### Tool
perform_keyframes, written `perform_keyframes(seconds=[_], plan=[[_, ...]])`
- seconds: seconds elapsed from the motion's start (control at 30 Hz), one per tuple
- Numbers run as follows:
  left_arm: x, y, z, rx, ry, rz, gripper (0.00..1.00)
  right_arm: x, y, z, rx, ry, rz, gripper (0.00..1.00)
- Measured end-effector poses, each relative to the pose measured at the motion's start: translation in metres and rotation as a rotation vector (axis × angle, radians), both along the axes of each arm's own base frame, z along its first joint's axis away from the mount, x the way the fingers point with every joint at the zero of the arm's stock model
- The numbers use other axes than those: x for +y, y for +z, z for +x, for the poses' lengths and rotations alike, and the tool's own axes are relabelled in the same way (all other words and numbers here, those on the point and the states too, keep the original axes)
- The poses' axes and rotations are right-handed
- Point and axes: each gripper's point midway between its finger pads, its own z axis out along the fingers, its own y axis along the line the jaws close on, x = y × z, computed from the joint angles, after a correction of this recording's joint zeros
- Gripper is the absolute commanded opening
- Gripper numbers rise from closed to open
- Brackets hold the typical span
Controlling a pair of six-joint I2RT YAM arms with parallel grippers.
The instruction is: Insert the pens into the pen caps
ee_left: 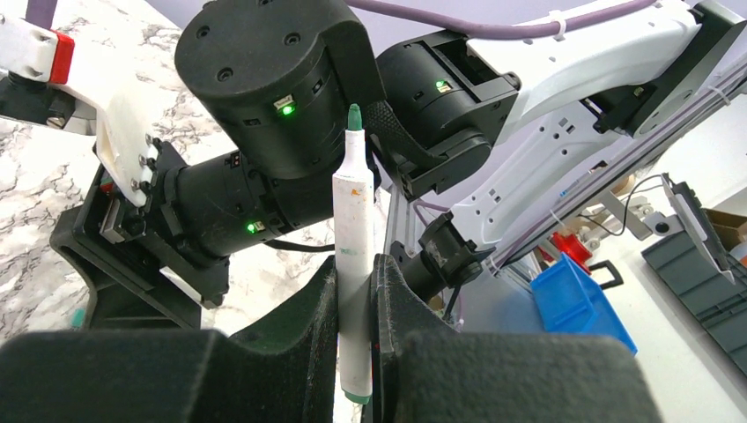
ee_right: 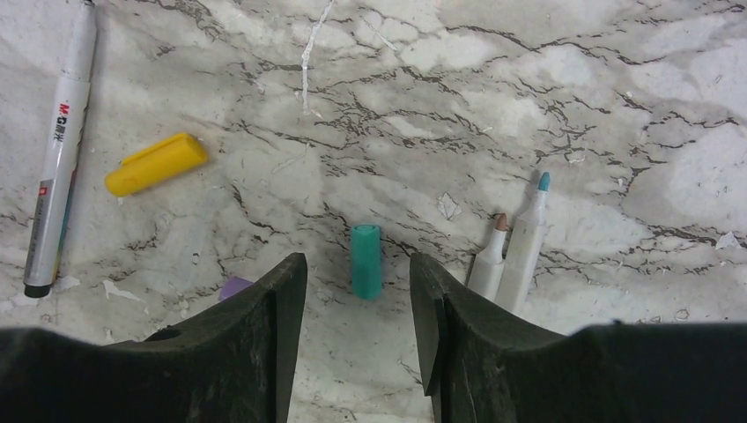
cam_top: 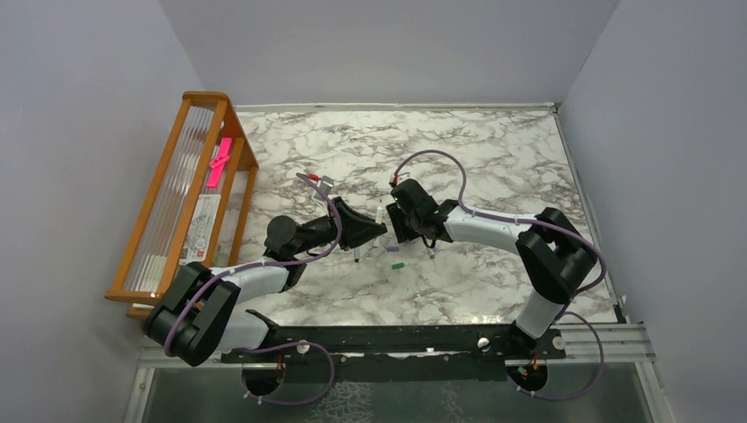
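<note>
My left arm (cam_top: pixel 247 282) and right arm (cam_top: pixel 493 231) both reach in over the marble table (cam_top: pixel 493 159), wrists nose to nose near its middle. Left gripper (ee_left: pixel 357 282) is clamped on a white pen (ee_left: pixel 352 220), green tip up. Right gripper (ee_right: pixel 358 273) points down, jaws apart. The teal cap (ee_right: pixel 366 262) lies flat between them, touching neither.

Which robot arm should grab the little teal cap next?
Right. The right gripper hangs open straight over the teal cap on the table. The left gripper is busy clamping a pen.
</note>
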Motion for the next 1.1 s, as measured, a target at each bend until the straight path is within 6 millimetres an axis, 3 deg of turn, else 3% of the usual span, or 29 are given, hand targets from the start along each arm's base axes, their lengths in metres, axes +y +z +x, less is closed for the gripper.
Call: perform_keyframes(seconds=[0.07, 0.27, 0.47, 0.73, 0.8, 0.87, 1.03, 1.1], plan=[[0.000, 0.000, 0.000, 0.001, 0.000, 0.001, 0.00, 0.000, -0.003, 0.000, 0.005, 0.000, -0.005, 0.38], [0.001, -0.005, 0.000, 0.011, 0.004, 0.008, 0.00, 0.000, -0.018, 0.000, 0.026, -0.003, -0.023, 0.28], [0.001, -0.006, 0.000, 0.016, 0.004, 0.012, 0.00, 0.001, -0.019, 0.002, 0.024, -0.004, -0.023, 0.01], [-0.001, -0.007, 0.000, 0.024, 0.011, 0.009, 0.00, -0.003, -0.012, 0.000, 0.027, -0.041, -0.018, 0.01], [-0.004, -0.008, 0.000, 0.038, 0.013, 0.004, 0.00, -0.003, 0.005, 0.000, 0.005, -0.060, 0.017, 0.01], [-0.010, -0.011, 0.000, 0.056, 0.010, -0.007, 0.00, 0.000, 0.035, 0.002, -0.047, -0.076, 0.090, 0.01], [-0.023, -0.020, -0.001, 0.119, -0.004, -0.044, 0.00, 0.006, 0.151, -0.001, -0.272, -0.108, 0.450, 0.01], [-0.027, -0.026, -0.001, 0.149, -0.004, -0.051, 0.00, 0.003, 0.186, -0.009, -0.338, -0.108, 0.588, 0.01]])
